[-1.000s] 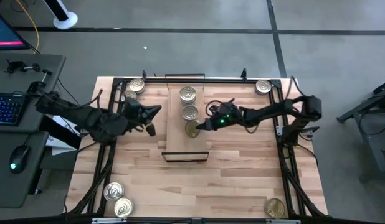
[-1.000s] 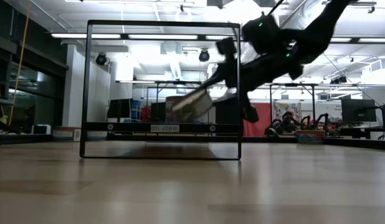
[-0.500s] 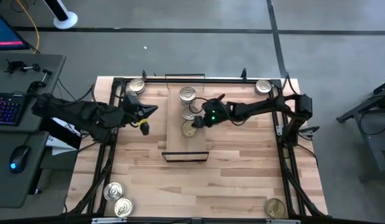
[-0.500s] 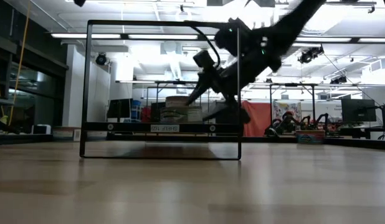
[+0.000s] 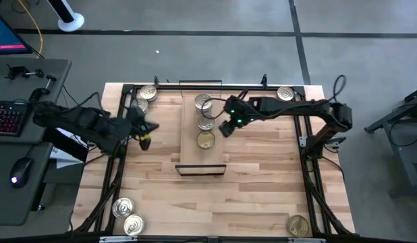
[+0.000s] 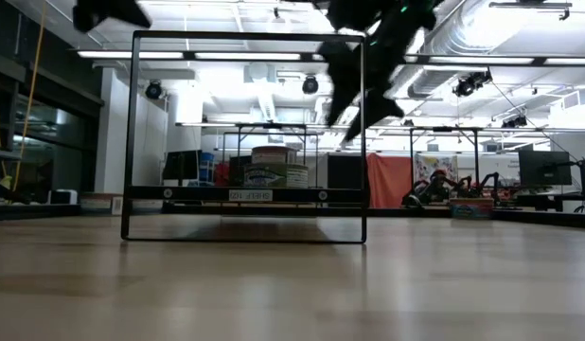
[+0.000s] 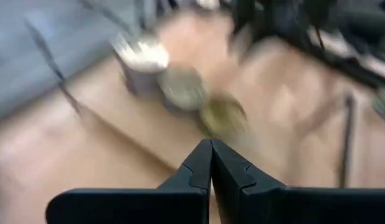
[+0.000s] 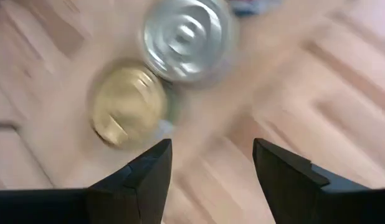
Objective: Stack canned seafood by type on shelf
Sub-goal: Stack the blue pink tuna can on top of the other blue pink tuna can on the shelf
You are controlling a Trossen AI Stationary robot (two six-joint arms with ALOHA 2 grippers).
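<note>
The shelf (image 5: 202, 158) is a narrow wood board in a black frame at the table's middle. Four tins stand on it: a stack of two at the far end, silver on top, a silver one (image 5: 206, 123) in the middle, and a gold one (image 5: 206, 140) nearest. My right gripper (image 5: 225, 128) hangs open above the shelf's right edge, beside the gold tin (image 8: 127, 112) and a silver tin (image 8: 186, 34), touching neither. My left gripper (image 5: 145, 140) is shut and empty, left of the shelf; the left wrist view shows its fingertips (image 7: 211, 165) together.
Loose tins lie on the table: two at the far left corner (image 5: 148, 92) (image 5: 142, 103), one at the far right (image 5: 285, 94), two at the near left (image 5: 122, 206) (image 5: 133, 225), and one at the near right (image 5: 297, 225). The shelf's black frame (image 6: 362, 142) stands upright.
My right gripper has set the gold tin, earlier tilted between its fingers, down level on the shelf's near part and let go. It has then risen and drawn back toward the shelf's right edge. My left gripper has moved toward the table's left edge.
</note>
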